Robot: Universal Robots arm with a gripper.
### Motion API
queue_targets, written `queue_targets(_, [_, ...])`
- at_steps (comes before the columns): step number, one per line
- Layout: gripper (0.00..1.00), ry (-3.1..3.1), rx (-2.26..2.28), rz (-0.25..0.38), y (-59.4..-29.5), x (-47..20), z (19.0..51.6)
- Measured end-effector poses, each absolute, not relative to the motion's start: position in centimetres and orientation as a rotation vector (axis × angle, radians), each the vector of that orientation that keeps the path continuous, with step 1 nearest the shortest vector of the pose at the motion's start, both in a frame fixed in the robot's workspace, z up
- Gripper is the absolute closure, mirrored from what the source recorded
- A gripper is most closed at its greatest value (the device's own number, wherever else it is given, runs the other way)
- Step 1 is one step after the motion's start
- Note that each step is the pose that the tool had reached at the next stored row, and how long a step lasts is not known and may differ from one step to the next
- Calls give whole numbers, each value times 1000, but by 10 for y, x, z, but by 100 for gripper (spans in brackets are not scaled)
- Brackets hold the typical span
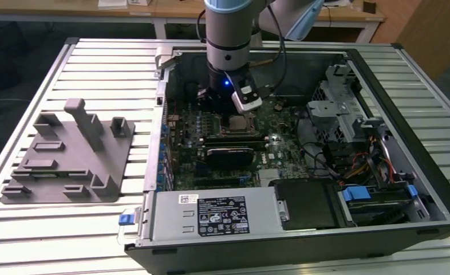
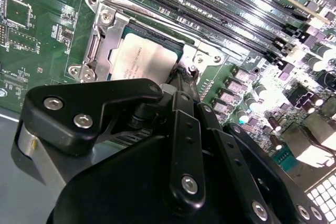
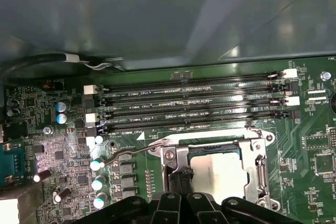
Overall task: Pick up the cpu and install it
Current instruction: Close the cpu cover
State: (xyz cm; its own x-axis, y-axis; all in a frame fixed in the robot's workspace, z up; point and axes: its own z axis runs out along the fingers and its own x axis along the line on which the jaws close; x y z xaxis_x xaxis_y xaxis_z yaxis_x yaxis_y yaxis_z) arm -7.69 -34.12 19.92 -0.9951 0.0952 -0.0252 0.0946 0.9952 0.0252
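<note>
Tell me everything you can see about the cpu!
The cpu is a small flat square with a dull silvery metal top and faint print. It lies flat, face up, inside the shiny metal socket frame on the green board, beside the long memory slots. The black pincer is right at one edge of it.

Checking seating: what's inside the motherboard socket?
The cpu lies inside the socket, silvery top up. The gripper covers one edge, so full seating there, and the contacts underneath, cannot be seen.
</note>
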Motion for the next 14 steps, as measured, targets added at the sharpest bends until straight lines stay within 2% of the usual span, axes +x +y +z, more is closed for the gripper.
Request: queue_targets(14, [89,3111,148,38,-340,-77,200])
